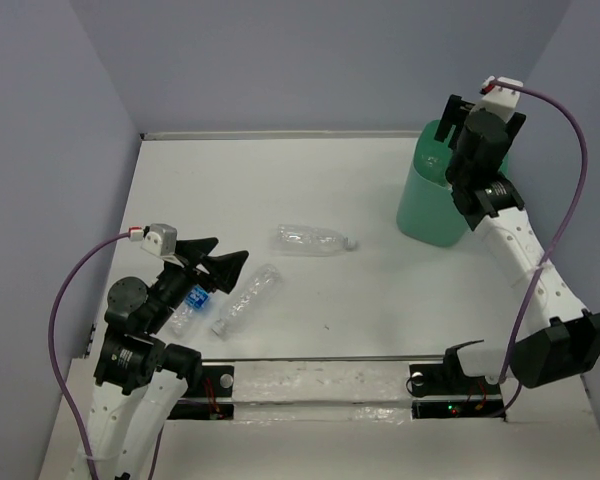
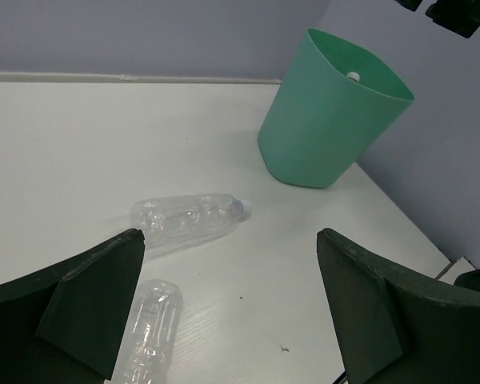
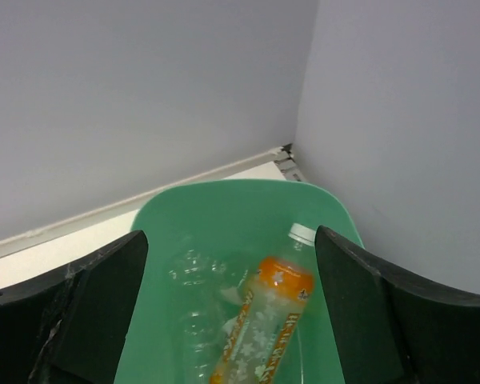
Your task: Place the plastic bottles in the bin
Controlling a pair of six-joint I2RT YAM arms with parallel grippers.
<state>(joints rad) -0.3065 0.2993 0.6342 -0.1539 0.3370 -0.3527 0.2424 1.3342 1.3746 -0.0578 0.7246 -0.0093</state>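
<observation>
Plastic bottles (image 1: 315, 240) (image 1: 248, 298) lie loose mid-worktop in the top view. A blue-labelled bottle (image 1: 193, 303) sits near the left edge under the left gripper (image 1: 232, 249), whose fingers are spread and hold nothing. The right wrist view sees deepest into the bin (image 3: 224, 208) at the far right corner. An orange-labelled bottle (image 3: 268, 324) and a clear bottle (image 3: 188, 320) lie inside it, below the right gripper (image 3: 230, 238), which is likewise spread and empty.

White table (image 1: 310, 180); lilac walls (image 1: 280, 60) on three sides; glossy strip (image 1: 320, 385) along near edge.
</observation>
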